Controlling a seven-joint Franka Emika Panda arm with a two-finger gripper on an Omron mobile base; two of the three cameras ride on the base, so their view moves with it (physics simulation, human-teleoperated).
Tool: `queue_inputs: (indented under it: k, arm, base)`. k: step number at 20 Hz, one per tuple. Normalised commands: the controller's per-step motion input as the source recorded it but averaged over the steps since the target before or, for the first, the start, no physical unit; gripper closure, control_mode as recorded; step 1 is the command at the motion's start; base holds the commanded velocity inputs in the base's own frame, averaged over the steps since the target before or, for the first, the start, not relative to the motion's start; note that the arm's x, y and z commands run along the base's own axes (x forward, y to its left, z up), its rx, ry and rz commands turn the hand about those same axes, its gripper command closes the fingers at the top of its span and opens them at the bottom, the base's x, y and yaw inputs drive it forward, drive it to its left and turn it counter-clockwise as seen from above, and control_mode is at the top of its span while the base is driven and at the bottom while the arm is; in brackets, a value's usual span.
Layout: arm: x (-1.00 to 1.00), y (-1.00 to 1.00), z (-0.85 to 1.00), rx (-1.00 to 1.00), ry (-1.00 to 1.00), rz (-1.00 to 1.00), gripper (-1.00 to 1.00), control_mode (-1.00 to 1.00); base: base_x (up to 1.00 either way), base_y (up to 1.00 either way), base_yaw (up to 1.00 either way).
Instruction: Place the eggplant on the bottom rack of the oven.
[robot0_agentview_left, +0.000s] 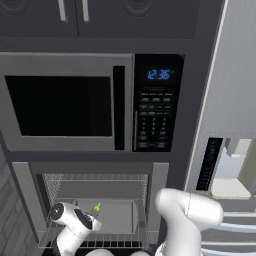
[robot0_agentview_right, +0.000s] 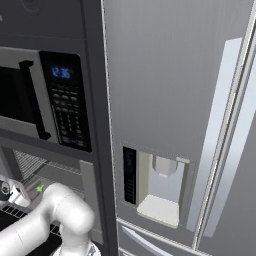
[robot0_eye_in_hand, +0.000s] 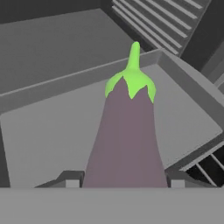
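Eggplant (robot0_eye_in_hand: 126, 140) sat clamped in the tool (robot0_eye_in_hand: 124, 183), its purple body wedged between the two dark finger tips and its one green stem pointing away from the hand, toward the back of the oven (robot0_agentview_left: 22, 190). That lengthwise hold probably served to carry it nose-first through the oven's opening, since the wrist had little room between the shelves. In the hand view it hung over a flat grey tray (robot0_eye_in_hand: 48, 131) with a raised rim, and wire bars showed beyond the tray's far corner and at its near edge; whether the vegetable touched the tray could not be told. From the left base view the tool (robot0_agentview_left: 92, 216) was inside the cavity, the green tip (robot0_agentview_left: 97, 206) just above the tray, which appeared to rest on the bottom rack (robot0_agentview_left: 117, 243) so that anything released there would land on the tray rather than bare wire. One eggplant, one tray, two wire racks and one microwave (robot0_agentview_left: 60, 102) above the oven could be counted; a refrigerator dispenser (robot0_agentview_right: 160, 187) stood to the right.
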Motion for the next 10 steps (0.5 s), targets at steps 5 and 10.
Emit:
queue_inputs:
  k: [5,10]
  arm:
    - [0.28,0.0,-0.28,-0.07,0.02,0.0,1.0,-1.0]
    - [0.28,0.0,-0.21,-0.04,0.07,0.0,1.0,-1.0]
  base:
    - [0.0,0.0,0.0]
    - [0.0,0.0,0.0]
